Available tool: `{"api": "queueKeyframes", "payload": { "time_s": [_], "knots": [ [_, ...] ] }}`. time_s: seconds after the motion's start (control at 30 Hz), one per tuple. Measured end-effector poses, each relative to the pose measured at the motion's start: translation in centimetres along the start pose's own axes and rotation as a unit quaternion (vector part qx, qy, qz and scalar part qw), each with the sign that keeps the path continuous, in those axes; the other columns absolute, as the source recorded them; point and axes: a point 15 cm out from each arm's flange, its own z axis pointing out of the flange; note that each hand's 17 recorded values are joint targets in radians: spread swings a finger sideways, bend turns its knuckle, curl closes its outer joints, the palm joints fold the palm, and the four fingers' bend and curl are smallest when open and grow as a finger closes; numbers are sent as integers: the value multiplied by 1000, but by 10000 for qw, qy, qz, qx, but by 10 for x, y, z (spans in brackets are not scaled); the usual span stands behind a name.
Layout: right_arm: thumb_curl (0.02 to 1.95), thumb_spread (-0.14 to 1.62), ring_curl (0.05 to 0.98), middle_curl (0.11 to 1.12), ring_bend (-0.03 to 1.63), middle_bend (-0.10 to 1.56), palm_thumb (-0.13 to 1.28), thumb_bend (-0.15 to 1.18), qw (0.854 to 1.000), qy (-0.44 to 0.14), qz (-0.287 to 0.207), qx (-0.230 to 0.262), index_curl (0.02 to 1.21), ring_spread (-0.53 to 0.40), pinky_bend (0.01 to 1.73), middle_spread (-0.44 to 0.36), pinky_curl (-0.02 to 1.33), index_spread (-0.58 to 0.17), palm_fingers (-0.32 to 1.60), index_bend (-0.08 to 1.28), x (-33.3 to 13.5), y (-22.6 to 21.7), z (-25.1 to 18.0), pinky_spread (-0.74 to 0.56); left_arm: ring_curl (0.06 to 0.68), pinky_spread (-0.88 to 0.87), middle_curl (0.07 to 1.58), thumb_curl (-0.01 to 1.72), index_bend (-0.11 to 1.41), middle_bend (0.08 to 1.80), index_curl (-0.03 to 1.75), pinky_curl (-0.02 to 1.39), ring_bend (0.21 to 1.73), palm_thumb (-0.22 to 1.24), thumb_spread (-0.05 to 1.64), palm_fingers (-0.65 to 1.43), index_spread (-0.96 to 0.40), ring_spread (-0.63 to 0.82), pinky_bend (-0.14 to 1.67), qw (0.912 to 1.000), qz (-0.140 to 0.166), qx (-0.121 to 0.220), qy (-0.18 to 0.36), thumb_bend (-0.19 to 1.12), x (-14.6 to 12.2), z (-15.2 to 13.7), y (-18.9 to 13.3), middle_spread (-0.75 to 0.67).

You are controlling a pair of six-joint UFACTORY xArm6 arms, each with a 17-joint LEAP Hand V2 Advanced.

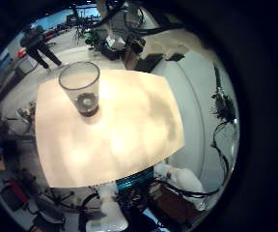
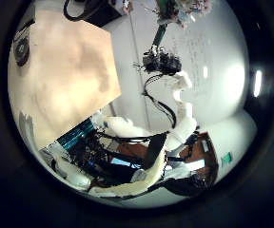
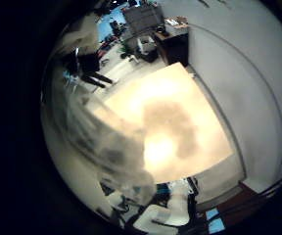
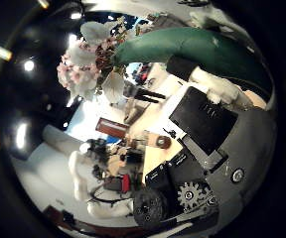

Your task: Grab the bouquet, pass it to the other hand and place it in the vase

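Right thumb-side palm view shows the pale pink flower bouquet with green stems clasped in the right hand; left hand's fingers unseen (cannot tell). The clear glass vase stands upper left on the table; a loose grasp could drop stems during handover.

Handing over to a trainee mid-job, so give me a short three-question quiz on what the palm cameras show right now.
1. True or false: the vase stands upright on the table.
2. Which palm is the bouquet close to? A) left robot hand B) right robot hand C) neither
3. Fill in: the vase holds ____ flowers.
Key: 1 true; 2 B; 3 no.
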Motion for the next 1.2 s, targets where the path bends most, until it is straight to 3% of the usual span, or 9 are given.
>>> {"api": "queueKeyframes", "payload": {
  "time_s": [0.27,0.43,0.83,1.07,1.2],
  "knots": [
    [1084,770,697,759,1454,1382,1176,-4,9841,-1699,355,-367,924,-187,1361,-120,657,-228,1154,1158,-2,31,55,-199,196,464,397,289,154,293,259,80,820,97,1006,52,195,450,880,9961,-162,62,863,-22,16,10,-5,336],
    [1112,772,698,752,1458,1388,1179,-2,9695,-2294,110,-862,914,-186,1349,-120,681,-224,1153,1166,-26,62,91,-198,196,461,395,293,159,311,265,74,823,125,1019,58,196,444,879,9922,-172,104,1227,-20,31,10,-9,333],
    [1169,779,696,741,1466,1401,1173,-5,9500,-2735,-369,-1462,893,-184,1315,-120,739,-217,1150,1182,-59,103,128,-200,187,458,385,303,174,317,293,63,801,192,1040,83,184,441,864,9845,-274,-94,1728,-20,48,29,-8,316],
    [1190,781,694,738,1467,1404,1169,-6,9373,-2929,-584,-1797,884,-183,1299,-120,766,-215,1149,1188,-77,123,140,-202,182,456,384,310,170,326,307,50,785,233,1042,98,174,438,831,9832,-237,44,1809,-20,53,33,-13,299],
    [1206,771,693,736,1468,1405,1163,-6,9272,-3085,-442,-2080,879,-183,1289,-120,783,-214,1149,1191,-78,144,146,-204,180,455,386,315,167,335,310,47,779,256,1043,108,167,434,820,9820,-208,112,1876,-20,57,40,-15,282]
  ]
}}
